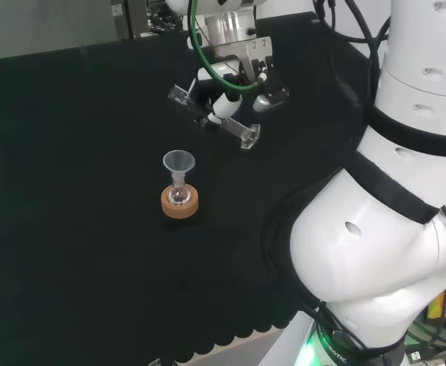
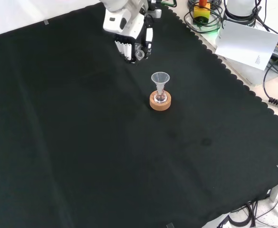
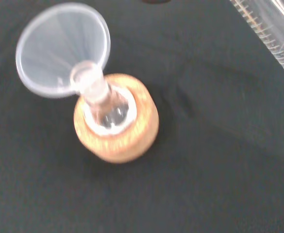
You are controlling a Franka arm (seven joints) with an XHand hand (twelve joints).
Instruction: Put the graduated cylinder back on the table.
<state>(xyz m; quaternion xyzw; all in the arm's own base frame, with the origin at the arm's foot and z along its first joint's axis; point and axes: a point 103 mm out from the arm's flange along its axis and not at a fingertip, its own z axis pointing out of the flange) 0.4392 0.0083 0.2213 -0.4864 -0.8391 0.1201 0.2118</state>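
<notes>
holding the graduated cylinder [image 1: 215,116] in the hand [image 1: 234,76], fingers curled round its middle, tube lying nearly level above the black tabletop [image 1: 70,229]. in the head view, foot end [image 1: 249,135] toward the arm's side of the hand, open end [image 1: 178,94] out past the fingers on the other side. in the front view, only the round end of the cylinder [image 2: 139,55] peeking from under the fingers [image 2: 127,50], well above and beyond the flask.

nearest neighbour: a small flask [image 1: 179,195] on a cork ring [image 1: 180,203] with a clear funnel [image 1: 179,162] in its neck, in front of and below the hand in the head view, apart from the cylinder. in the wrist view, funnel [image 3: 61,48], flask neck [image 3: 95,90] and cork ring [image 3: 116,125] close under the palm, with the marked wall of the cylinder [image 3: 273,34] crossing one corner.

probably mid-way: cylinder not yet down, not yet upright. likely best done so:

- swing away from the funnel first, toward bare cloth beside the hand, not over the flask.
- turn the wrist till the foot faces down and the tube stands plumb, before any lowering.
- lower slowly, foot flat to the cloth, no edge landing first; soft cloth and a tall narrow body make tipping likely.
- open the fingers only once the foot sits fully, then lift straight up, clear of the rim.
- main risks: clipping the funnel on the way, or dragging the cylinder over while letting go.
</notes>
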